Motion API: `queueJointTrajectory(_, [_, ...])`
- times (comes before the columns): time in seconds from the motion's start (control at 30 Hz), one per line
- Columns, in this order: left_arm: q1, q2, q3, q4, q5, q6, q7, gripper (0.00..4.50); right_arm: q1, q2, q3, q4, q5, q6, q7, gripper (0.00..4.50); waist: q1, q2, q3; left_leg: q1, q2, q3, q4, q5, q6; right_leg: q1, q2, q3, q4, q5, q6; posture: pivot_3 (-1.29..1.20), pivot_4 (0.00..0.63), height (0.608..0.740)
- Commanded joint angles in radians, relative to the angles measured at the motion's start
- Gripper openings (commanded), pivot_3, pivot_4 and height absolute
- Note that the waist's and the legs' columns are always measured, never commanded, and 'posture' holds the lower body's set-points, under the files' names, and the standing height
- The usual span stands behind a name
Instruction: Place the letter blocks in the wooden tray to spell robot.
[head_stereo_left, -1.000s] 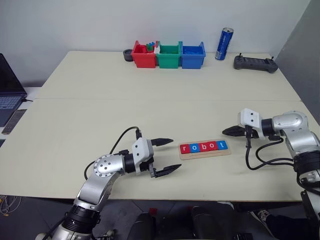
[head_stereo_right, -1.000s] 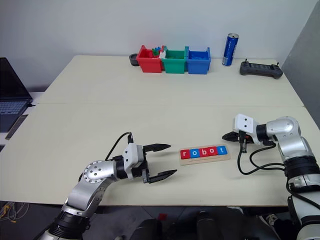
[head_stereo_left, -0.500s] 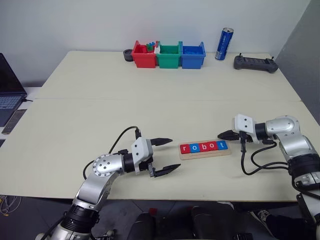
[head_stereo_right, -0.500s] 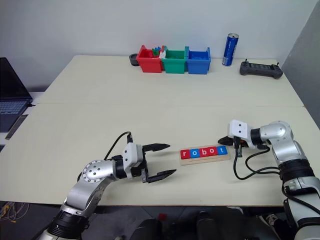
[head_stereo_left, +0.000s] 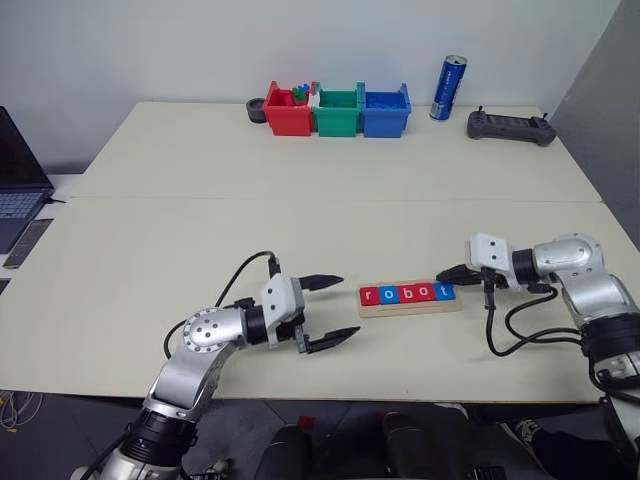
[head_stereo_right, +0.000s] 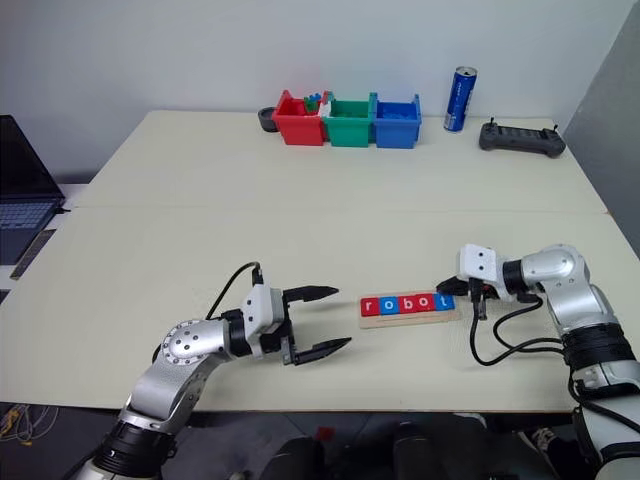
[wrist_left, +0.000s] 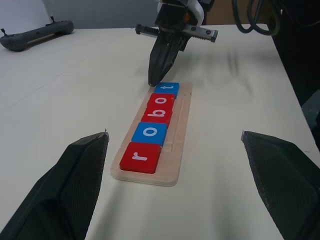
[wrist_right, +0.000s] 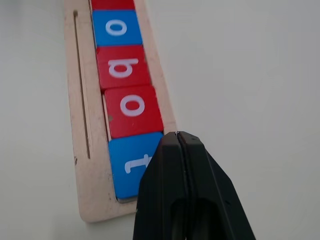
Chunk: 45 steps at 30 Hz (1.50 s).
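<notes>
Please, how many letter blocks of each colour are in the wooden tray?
Red letter blocks: 3
Blue letter blocks: 2
Total in the wooden tray: 5

The left arm lies low over the table, elbow bent, its gripper (head_stereo_left: 328, 312) pointing level toward the robot's right with the two black fingers spread wide. The right arm bends inward from the right, its gripper (head_stereo_left: 446, 272) angled down and leftward, fingers pressed together, tip close above the table.
</notes>
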Motion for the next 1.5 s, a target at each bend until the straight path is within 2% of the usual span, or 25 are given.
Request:
queueJointTrajectory(0.03, [-0.012, 0.011, 0.035, -0.014, -0.017, -0.006, 0.005, 4.50, 0.058, -0.049, -0.077, -0.155, 0.085, 0.115, 0.006, 0.03, 0.002, 0.000, 0.000, 0.000, 0.000, 0.000, 0.000, 0.000, 0.000, 0.000, 0.000, 0.000, 0.000, 0.000, 0.000, 0.00, 0.150, 0.740])
queueJointTrajectory(0.17, [-0.014, 0.011, 0.055, 0.002, -0.020, -0.004, 0.009, 4.50, 0.169, -0.070, -0.144, -0.278, 0.147, 0.210, -0.036, 0.03, 0.007, 0.000, 0.000, -0.001, 0.000, -0.001, 0.000, 0.000, 0.000, 0.000, 0.000, -0.001, 0.000, 0.000, 0.000, 0.00, 0.150, 0.740])
queueJointTrajectory(0.27, [-0.010, 0.008, 0.058, 0.001, -0.020, -0.006, 0.004, 4.50, 0.235, -0.065, -0.199, -0.347, 0.185, 0.254, -0.089, 0.61, 0.007, 0.000, 0.000, -0.001, 0.000, -0.001, 0.000, 0.000, 0.000, 0.000, 0.000, -0.001, 0.000, 0.000, 0.000, 0.00, 0.150, 0.740])
queueJointTrajectory(0.6, [0.007, 0.008, 0.059, 0.014, -0.023, -0.027, -0.015, 4.50, 0.466, -0.049, -0.326, -0.610, 0.261, 0.370, -0.246, 4.26, 0.009, 0.000, 0.000, -0.001, 0.000, -0.001, 0.000, 0.000, 0.000, 0.000, 0.001, -0.001, 0.000, 0.000, 0.000, 0.00, 0.150, 0.740])
queueJointTrajectory(0.63, [0.006, 0.007, 0.059, 0.018, -0.024, -0.029, -0.016, 4.50, 0.484, -0.040, -0.328, -0.628, 0.260, 0.373, -0.264, 4.47, 0.008, 0.000, 0.000, -0.001, 0.000, -0.001, 0.000, 0.000, 0.000, 0.000, 0.001, -0.001, 0.000, 0.000, 0.000, 0.00, 0.150, 0.740])
queueJointTrajectory(0.83, [-0.016, -0.004, 0.055, 0.040, -0.022, -0.036, -0.023, 4.50, 0.527, -0.007, -0.331, -0.666, 0.249, 0.384, -0.346, 4.47, 0.008, 0.000, 0.000, -0.001, 0.000, 0.000, 0.000, 0.000, 0.000, 0.000, 0.001, -0.001, 0.000, 0.000, 0.000, 0.00, 0.150, 0.740])
queueJointTrajectory(1.5, [-0.035, -0.019, 0.039, 0.018, -0.020, -0.011, -0.021, 4.50, 0.499, -0.031, -0.320, -0.620, 0.246, 0.356, -0.361, 4.47, 0.008, 0.000, 0.000, 0.000, 0.000, -0.001, 0.000, 0.000, 0.000, 0.000, 0.001, -0.001, 0.000, 0.000, 0.000, 0.00, 0.150, 0.740])
